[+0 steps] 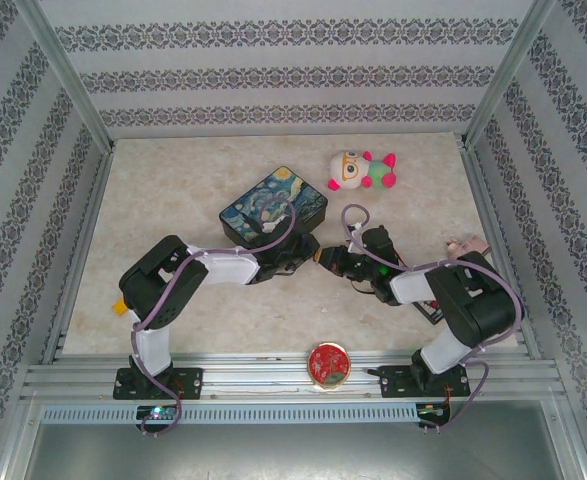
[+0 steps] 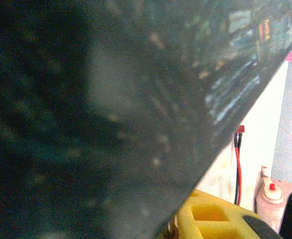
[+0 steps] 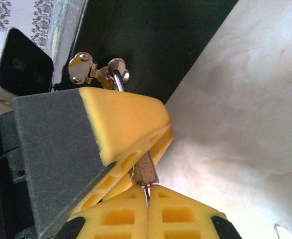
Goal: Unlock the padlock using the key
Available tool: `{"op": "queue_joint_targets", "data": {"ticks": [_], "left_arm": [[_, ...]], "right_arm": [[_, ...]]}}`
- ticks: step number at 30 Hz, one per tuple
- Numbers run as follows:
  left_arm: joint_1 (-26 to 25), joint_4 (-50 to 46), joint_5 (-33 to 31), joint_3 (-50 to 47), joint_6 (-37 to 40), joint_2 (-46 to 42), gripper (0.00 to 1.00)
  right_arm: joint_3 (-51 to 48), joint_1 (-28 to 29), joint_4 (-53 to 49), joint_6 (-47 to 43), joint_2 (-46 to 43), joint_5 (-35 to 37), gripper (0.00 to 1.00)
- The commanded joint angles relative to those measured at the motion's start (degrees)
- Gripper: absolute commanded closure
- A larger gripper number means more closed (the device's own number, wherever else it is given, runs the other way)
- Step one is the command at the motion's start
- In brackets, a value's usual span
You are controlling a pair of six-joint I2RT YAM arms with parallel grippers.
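Alignment decides this step, which looks like seating the key in the keyhole. Just in front of the starry-night tin (image 1: pixel 273 208), the right gripper (image 3: pixel 148 191) has its yellow fingers pinched narrow on the key (image 3: pixel 146 174), blade pointing up towards the tin. The left gripper (image 3: pixel 166 130) is closed against the tin's dark front wall, apparently on the padlock (image 3: pixel 117 82). Only the padlock's silvery shackle, hooked by the tin's hasp (image 3: pixel 81 67), and the lower end of its body show; the rest of the body is hidden between the pads. To do it well, bring the blade straight along the lock's axis, push gently until it bottoms, then twist with the wrist alone. The left grip should stay firm, so the lock cannot swing on the hasp.
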Motion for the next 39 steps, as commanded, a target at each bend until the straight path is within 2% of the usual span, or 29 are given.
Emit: {"op": "queue_joint_targets", "data": {"ticks": [1, 8, 10, 11, 17, 19, 23, 28, 32, 35, 39], "left_arm": [[-1.1, 2.1, 5.6, -1.0, -1.9, -1.2, 0.75], [-1.1, 3.7, 6.7, -0.9, -1.6, -0.7, 0.74], [-1.1, 4.8, 7.0, -1.2, -1.6, -0.5, 0.7], [-1.1, 5.3, 7.1, -1.4, -1.7, -0.5, 0.67], [-1.1, 8.6, 6.5, -2.7, -1.8, -0.9, 0.38], [-1.1, 8.9, 5.9, -3.2, -1.5, -1.3, 0.31], [-1.1, 7.5, 3.3, -4.5, -0.6, -2.8, 0.22], [-1.1, -0.2, -4.5, -5.0, 4.2, -7.4, 0.21], [-1.2, -4.0, -11.5, -4.7, 10.0, -11.3, 0.03], [-1.1, -5.2, -13.8, -3.5, 13.1, -12.2, 0.04], [-1.1, -7.0, -13.4, -1.1, 14.2, -10.6, 0.13]], "right_arm": [[-0.3, -0.7, 10.5, 8.0, 4.4, -1.3, 1.0], [-1.8, -1.9, 27.9, 25.5, 14.3, -3.1, 1.0], [-2.2, -1.9, 34.6, 31.5, 18.4, -3.2, 1.0], [-1.9, -1.8, 34.7, 33.3, 19.5, -3.6, 1.0], [-1.7, -0.7, 34.7, 36.7, 20.1, -2.1, 1.0], [-1.7, -0.8, 34.7, 36.7, 19.9, -1.2, 1.0], [-0.8, -1.2, 34.7, 36.2, 19.6, -0.3, 1.0], [0.4, -1.4, 34.7, 35.8, 19.4, 0.4, 1.0], [1.1, -1.5, 34.7, 35.8, 19.4, 0.8, 1.0], [1.6, -1.4, 34.7, 35.9, 19.6, 0.6, 1.0], [2.2, -1.1, 34.7, 35.8, 19.6, 0.8, 1.0]]}}
